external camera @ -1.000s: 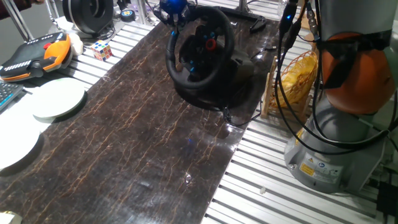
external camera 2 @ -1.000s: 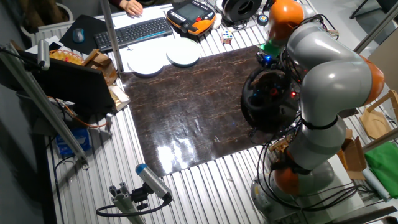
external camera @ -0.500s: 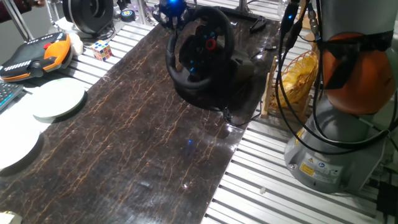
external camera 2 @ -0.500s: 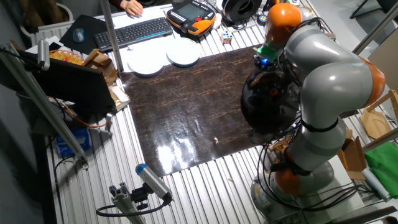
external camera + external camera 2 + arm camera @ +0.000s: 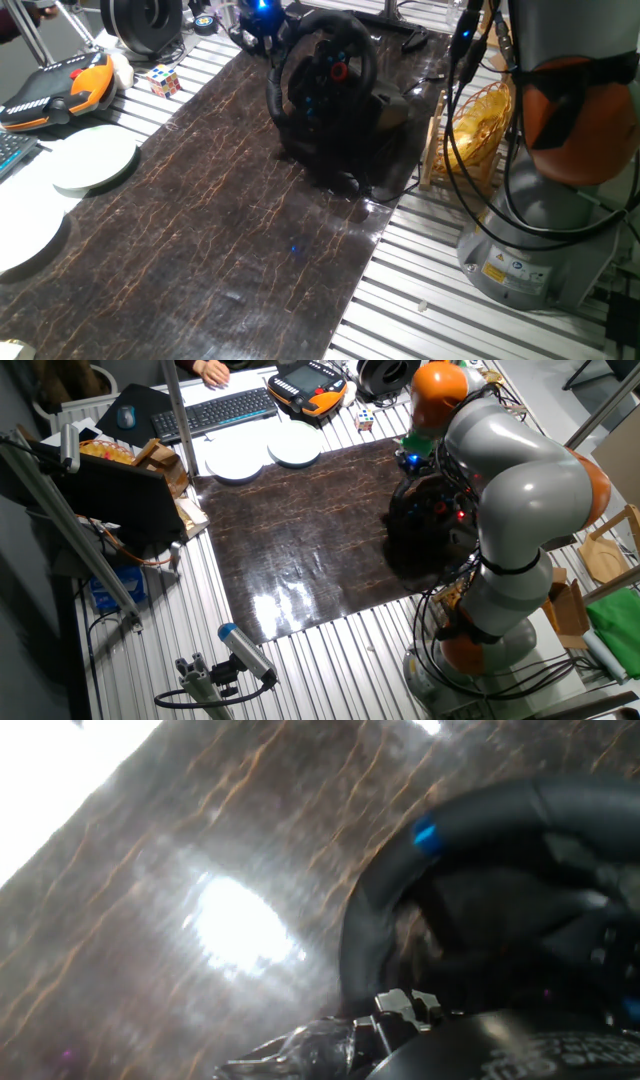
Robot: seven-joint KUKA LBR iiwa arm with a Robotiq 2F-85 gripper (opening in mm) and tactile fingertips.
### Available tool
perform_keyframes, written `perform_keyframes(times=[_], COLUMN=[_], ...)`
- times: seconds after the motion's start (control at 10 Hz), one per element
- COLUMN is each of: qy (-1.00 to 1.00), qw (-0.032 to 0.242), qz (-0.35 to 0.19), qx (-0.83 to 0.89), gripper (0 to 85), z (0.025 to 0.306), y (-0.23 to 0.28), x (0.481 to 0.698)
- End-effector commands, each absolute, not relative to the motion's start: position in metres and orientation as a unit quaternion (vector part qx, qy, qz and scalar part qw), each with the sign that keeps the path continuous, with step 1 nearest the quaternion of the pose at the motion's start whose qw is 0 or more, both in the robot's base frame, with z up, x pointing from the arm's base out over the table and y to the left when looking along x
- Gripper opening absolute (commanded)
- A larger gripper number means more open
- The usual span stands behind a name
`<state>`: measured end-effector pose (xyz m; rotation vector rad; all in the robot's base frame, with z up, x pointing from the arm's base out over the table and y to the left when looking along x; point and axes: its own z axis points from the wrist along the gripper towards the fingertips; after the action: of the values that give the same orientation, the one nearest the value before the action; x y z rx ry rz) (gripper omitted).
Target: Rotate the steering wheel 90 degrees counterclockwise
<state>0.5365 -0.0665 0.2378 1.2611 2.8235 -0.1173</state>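
1. The steering wheel (image 5: 322,85) stands at the far end of the dark marbled mat (image 5: 200,220), on its black base, with the rim facing down the mat; the red round knob (image 5: 339,71) sits on the hub.
2. In the hand view the rim (image 5: 400,890) curves across the right half, and a small blue mark (image 5: 426,834) shows on its upper arc.
3. The gripper (image 5: 262,20) glows blue just behind the rim's upper left edge; in the other fixed view it sits at the wheel's top (image 5: 412,460). I cannot tell whether its fingers are spread or pinching the rim.
4. The grey and orange arm (image 5: 510,470) arches over the wheel.
5. Left of the mat lie two white plates (image 5: 93,160), a colour cube (image 5: 163,79) and an orange-black pendant (image 5: 60,90).
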Motion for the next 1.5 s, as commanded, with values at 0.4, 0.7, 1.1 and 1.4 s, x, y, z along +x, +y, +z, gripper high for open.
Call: perform_keyframes(times=[0.4, 0.7, 1.1, 1.4], qy=[0.938, 0.949, 0.956, 0.957], qw=[0.026, 0.023, 0.018, 0.015], qz=[-0.022, -0.026, -0.027, -0.026], qx=[0.345, 0.314, 0.290, 0.288], gripper=[0.7, 0.7, 0.7, 0.7], z=[0.236, 0.249, 0.264, 0.270], y=[0.017, 0.026, 0.023, 0.021], x=[0.509, 0.502, 0.503, 0.504])
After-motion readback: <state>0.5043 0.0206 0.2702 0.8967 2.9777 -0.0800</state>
